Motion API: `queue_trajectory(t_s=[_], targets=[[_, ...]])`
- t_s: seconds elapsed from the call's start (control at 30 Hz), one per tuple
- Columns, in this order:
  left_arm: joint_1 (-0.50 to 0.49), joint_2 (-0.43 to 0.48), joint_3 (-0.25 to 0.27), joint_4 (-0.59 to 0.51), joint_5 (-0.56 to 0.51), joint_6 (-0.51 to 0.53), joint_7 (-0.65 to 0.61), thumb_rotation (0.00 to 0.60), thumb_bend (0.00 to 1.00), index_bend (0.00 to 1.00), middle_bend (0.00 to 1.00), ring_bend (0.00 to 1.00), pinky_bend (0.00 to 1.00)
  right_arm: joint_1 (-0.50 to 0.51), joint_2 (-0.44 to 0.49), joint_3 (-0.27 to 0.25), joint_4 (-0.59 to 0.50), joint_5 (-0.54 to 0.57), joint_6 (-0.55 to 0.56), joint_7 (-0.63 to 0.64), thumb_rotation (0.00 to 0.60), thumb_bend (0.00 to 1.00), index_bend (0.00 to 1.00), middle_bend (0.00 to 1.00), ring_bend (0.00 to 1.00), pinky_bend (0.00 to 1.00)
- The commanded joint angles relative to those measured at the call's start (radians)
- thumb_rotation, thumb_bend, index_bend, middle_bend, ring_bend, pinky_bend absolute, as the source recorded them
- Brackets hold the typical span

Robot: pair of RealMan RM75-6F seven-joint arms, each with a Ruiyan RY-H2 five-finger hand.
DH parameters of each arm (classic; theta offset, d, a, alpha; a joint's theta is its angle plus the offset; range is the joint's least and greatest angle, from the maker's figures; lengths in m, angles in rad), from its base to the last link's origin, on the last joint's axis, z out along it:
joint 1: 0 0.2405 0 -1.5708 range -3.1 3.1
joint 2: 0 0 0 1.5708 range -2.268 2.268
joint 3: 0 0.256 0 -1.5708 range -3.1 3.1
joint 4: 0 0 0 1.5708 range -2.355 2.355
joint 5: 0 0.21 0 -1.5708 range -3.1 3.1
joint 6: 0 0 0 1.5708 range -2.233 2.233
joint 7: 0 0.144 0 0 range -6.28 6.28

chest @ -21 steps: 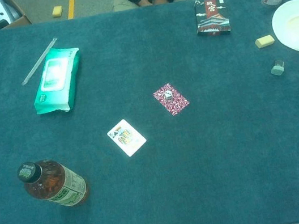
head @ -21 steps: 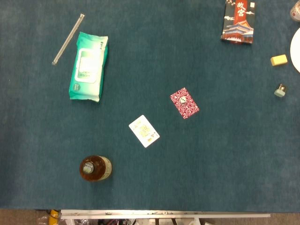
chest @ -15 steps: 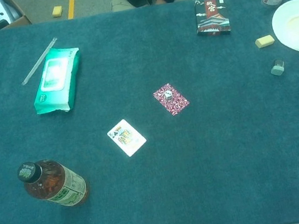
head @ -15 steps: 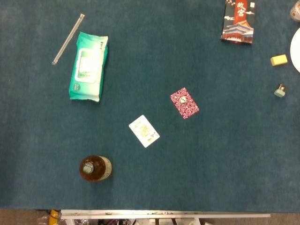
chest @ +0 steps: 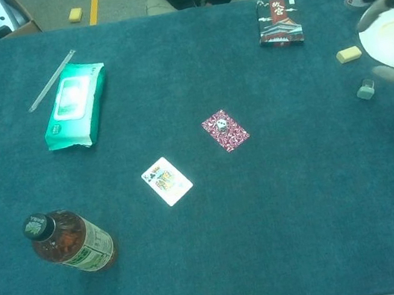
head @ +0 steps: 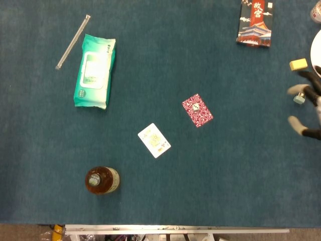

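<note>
— What colours do we have on our dark teal felt table (head: 241,175)?

— We see a mint-green wipes pack (head: 95,70) with a pale label, and beside it a clear straw (head: 73,41). Our tea bottle (chest: 71,242) holds amber-brown liquid and has a dark green cap and a green-and-white label.

— And the cards?

— We count one card (head: 197,110) showing a dark red back with a white ornamental pattern, and another card (head: 154,140) that is white with yellow and green print. The box (head: 256,22) is black with red and white artwork.

— At our right?

— We find a yellow block (head: 298,64), a grey-green small piece (chest: 365,90), a white plate (chest: 392,35), and our right hand (head: 307,106), black with pale fingertips.
</note>
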Motion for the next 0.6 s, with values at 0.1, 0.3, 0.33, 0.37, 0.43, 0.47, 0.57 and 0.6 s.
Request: queue_trajectory(t_s=[0.1,0.3,0.33,0.37,0.43,0.47,0.57,0.6], targets=[[0.003,0.001,0.006,0.000,0.015,0.007,-0.001,0.600,0.27,0.28,0.21,0.13,0.09,0.102,-0.080,0.064,0.021,0.093,-0.100,-0.015,0.600,0.17,0.44,0.21,0.00,0.00],[0.010,0.007,0.007,0.000,0.021,0.022,-0.007,0.600,0.27,0.28,0.21,0.13,0.09,0.205,-0.182,0.100,0.067,0.232,-0.187,-0.124,0.600,0.17,0.44,0.21,0.00,0.00],[0.011,0.006,0.008,0.001,0.021,0.022,-0.008,0.600,0.27,0.28,0.21,0.13,0.09,0.225,-0.201,0.105,0.078,0.260,-0.202,-0.142,0.600,0.17,0.44,0.21,0.00,0.00],[0.012,0.006,0.009,0.002,0.022,0.022,-0.009,0.600,0.27,0.28,0.21,0.13,0.09,0.239,-0.215,0.108,0.087,0.281,-0.213,-0.154,0.600,0.18,0.44,0.21,0.00,0.00],[0.013,0.004,0.011,0.003,0.026,0.024,-0.012,0.600,0.27,0.28,0.21,0.13,0.09,0.269,-0.248,0.112,0.111,0.327,-0.233,-0.181,0.600,0.18,0.44,0.21,0.00,0.00],[0.014,0.003,0.012,0.004,0.026,0.025,-0.012,0.600,0.27,0.28,0.21,0.13,0.09,0.281,-0.261,0.112,0.121,0.342,-0.239,-0.192,0.600,0.18,0.44,0.21,0.00,0.00],[0.017,0.002,0.013,0.008,0.028,0.028,-0.015,0.600,0.27,0.28,0.21,0.13,0.09,0.313,-0.303,0.107,0.146,0.375,-0.254,-0.217,0.600,0.20,0.45,0.21,0.00,0.00],[0.018,0.002,0.013,0.009,0.029,0.031,-0.017,0.600,0.27,0.28,0.21,0.13,0.09,0.321,-0.315,0.106,0.153,0.382,-0.256,-0.220,0.600,0.21,0.46,0.21,0.00,0.00]])
